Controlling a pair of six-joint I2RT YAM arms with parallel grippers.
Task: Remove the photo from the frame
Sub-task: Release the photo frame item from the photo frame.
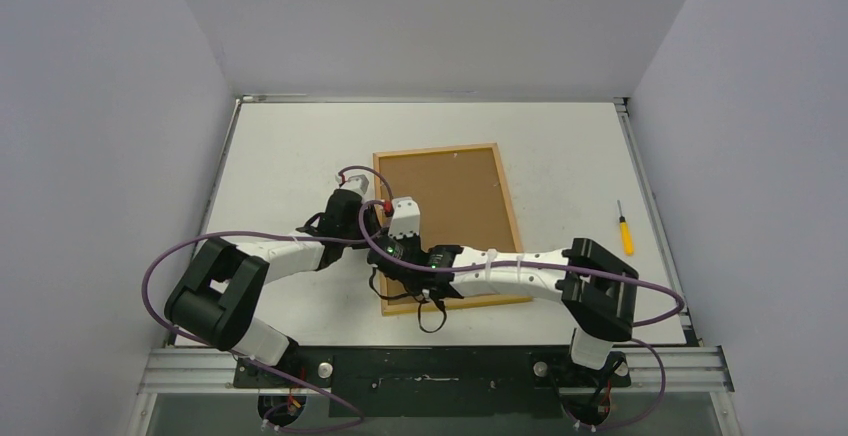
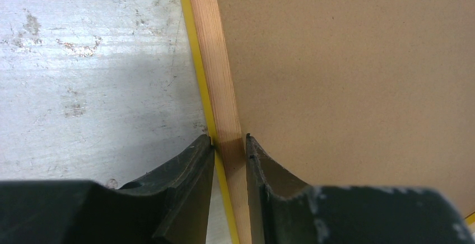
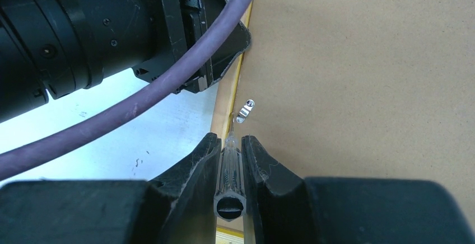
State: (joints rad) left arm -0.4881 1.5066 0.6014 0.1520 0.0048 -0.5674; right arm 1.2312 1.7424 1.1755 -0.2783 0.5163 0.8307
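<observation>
Two grippers are crowding one side of the frame [image 1: 455, 211], which lies face down on the table [image 1: 290, 146] with its brown backing [image 2: 358, 87] up. The left gripper [image 2: 228, 143] sits at the frame's left side with its jaws narrowed onto the wood rim [image 2: 215, 59]. One finger is on the outer yellow edge and the other is just inside, against the backing, so I read it as a pinch to pin the frame.

The right gripper [image 3: 230, 140] reaches in along that same left side, nearer the frame's near corner. It is clamped on a slim clear-handled tool [image 3: 230, 171], whose tip aims at a small metal tab [image 3: 245, 111] on the backing just inside the rim. Tip and tab look very close, but I can't tell whether they touch.

The photo is nowhere in sight, and my read is that it sits under the backing, inside the frame. A yellow-handled screwdriver [image 1: 625, 234] lies well off the frame's right side.

Now the worries:
- **Slipping tip:** a thin tip on a tiny tab could skid off and gouge the backing.
- **Loose tool:** the slim tool could twist in that narrow grip under sideways load.
- **Frame swing:** the left hold is on a thin rim only, so a hard push could swing the frame.
- **Cable snag:** the purple cable [image 3: 168, 81] drapes right over the working spot, so it could catch.
</observation>
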